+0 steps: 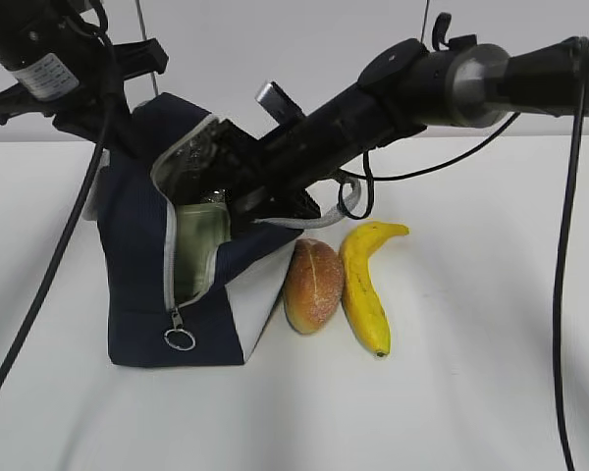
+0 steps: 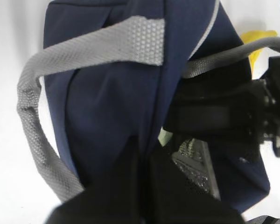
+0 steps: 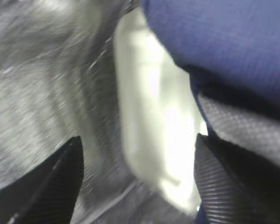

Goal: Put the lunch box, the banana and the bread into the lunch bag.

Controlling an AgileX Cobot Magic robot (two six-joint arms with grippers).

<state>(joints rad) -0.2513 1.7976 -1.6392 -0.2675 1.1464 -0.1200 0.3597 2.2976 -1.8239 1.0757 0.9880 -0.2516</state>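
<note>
Near the table's middle, the ripe yellow curved banana [image 1: 365, 285] and the small golden-brown oval bread [image 1: 312, 285] lay outside on the white table [image 1: 471, 392], so two things were left. To the left of them, the clear lunch box with sage-green lid [image 1: 198, 250] sat inside the dark navy fabric lunch bag [image 1: 137, 294]. The right hand [image 3: 137, 179] stood open there, holding nothing. The left hand was closed on the bag's fabric.

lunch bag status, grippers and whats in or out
Right gripper open inside lunch bag, lunch box in. Left gripper pinching the bag's fabric. Bread, banana outside on table.
</note>
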